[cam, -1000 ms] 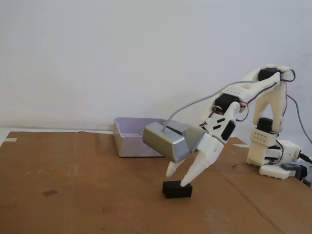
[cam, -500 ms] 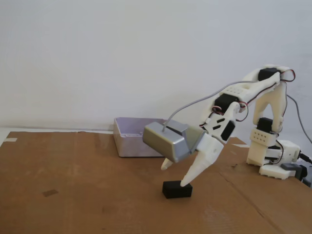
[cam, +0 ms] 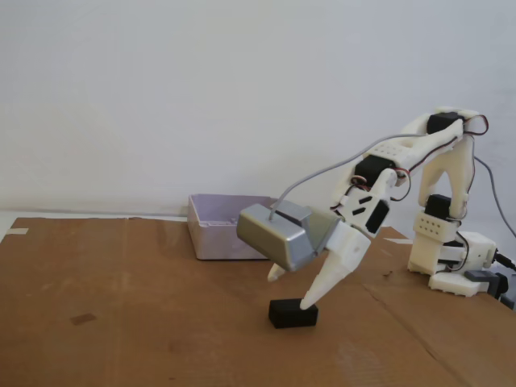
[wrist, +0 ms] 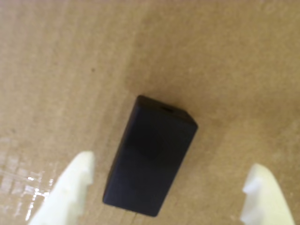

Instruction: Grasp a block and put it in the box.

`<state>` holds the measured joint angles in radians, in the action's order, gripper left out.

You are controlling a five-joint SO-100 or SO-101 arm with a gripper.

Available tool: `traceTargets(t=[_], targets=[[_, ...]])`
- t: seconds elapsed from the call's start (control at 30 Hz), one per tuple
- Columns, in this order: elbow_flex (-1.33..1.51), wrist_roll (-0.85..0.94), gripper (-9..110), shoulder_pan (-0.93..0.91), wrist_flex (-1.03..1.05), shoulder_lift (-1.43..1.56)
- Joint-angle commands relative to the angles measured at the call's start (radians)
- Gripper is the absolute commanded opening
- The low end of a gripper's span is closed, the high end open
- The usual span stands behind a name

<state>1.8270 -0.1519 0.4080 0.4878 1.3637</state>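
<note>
- Brown corrugated cardboard tabletop point(cam: 121, 306): in the fixed view it is bare at the left. Its glossy patch in the wrist view suggests to me a slick surface on which a nudged block would slide, not stay put.
- Shallow pale lilac-grey plastic box point(cam: 211, 232): it stands at the rear of the tabletop, behind the silver-grey camera module point(cam: 274, 234) and well apart from the block. I judge that its low near wall could catch the block if I carry it too low.
- Small matte black rectangular block point(wrist: 150, 157): it lies flat on the cardboard, skewed to the line between the fingers in the wrist view. I expect a closing stroke to meet its corners first and twist it out of the grip.
- White two-finger hand point(wrist: 166, 187): it is spread wide and empty, one fingertip on either side of the block and neither touching it in the wrist view. In the fixed view the hand point(cam: 293, 290) has its near finger at the block's top right edge, the far finger higher. If I close from this height, I risk a pinch only on the upper edge, or tipping the block.
</note>
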Motion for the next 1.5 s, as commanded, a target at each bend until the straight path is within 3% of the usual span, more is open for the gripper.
traceTargets(t=[0.0,1.47], targets=[[-0.017,0.000,39,-0.009,-0.003,0.021],[0.018,-0.034,39,0.025,-0.121,-0.057]])
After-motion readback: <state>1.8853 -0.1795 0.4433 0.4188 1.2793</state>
